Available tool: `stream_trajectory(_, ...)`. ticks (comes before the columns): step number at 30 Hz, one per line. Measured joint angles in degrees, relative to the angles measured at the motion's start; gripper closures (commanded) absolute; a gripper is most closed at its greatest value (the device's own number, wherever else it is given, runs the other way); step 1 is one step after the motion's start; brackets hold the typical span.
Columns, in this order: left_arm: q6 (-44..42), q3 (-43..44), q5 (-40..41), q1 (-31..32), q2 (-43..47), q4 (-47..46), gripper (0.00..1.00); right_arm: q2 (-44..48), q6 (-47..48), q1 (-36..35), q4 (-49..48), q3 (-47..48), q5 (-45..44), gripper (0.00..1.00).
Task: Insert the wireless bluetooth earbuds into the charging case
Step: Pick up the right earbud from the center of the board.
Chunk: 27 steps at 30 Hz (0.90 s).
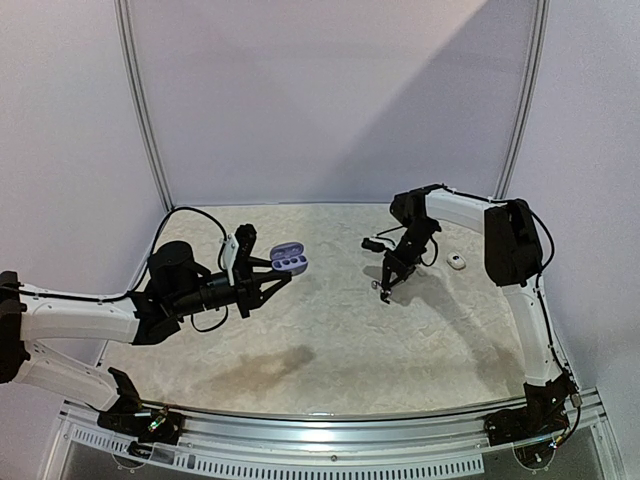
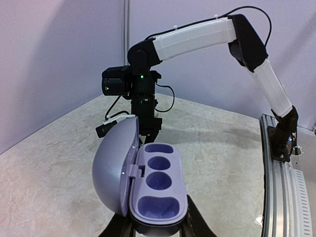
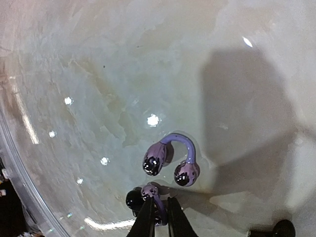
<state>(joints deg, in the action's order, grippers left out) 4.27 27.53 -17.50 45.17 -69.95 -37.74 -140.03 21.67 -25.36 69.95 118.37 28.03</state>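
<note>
My left gripper (image 2: 157,229) is shut on the base of the open purple charging case (image 2: 158,182) and holds it above the table, lid (image 2: 116,163) swung up at the back. All its wells are empty. From above, the case (image 1: 289,262) sits left of centre. Two purple clip-shaped earbuds lie close together on the table under my right gripper (image 1: 385,293). One earbud (image 3: 173,158) lies free, just beyond the fingertips. The other earbud (image 3: 152,191) has its thin band pinched between my right gripper's (image 3: 159,212) fingers (image 3: 145,219), at table level.
A small white object (image 1: 457,262) lies on the table to the right of the right gripper. A black knob (image 3: 284,228) shows at the bottom right of the right wrist view. White walls and metal rails (image 1: 150,130) close in the marbled table (image 1: 330,350).
</note>
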Motion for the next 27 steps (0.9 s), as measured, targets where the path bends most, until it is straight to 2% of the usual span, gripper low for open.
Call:
stream_trajectory(5, -0.4, 0.0, 0.0, 0.0, 0.0, 0.0, 1.0, 0.0, 0.5, 0.0, 1.2, 0.0, 1.4, 1.0)
stream_trajectory(16, -1.1, 0.0, 0.0, 0.0, 0.0, 0.0, 1.0, 2.3, 0.0, 0.0, 1.4, -1.1, 0.4, 1.0)
stream_trajectory(19, -1.8, -0.1, -0.3, 0.0, 0.0, -0.2, 1.0, 7.7, -0.7, 0.0, -1.5, -3.6, -2.3, 1.0)
stream_trajectory(23, -5.4, -0.4, -2.5, 0.0, 0.0, -1.1, 1.0, 21.1, 0.5, -1.4, -9.3, -10.8, -5.1, 1.0)
stream_trajectory(27, -10.1, -0.4, -6.0, 0.0, 0.0, -2.4, 1.0, 36.7, 5.8, -8.0, -19.4, -16.2, -6.5, 1.0)
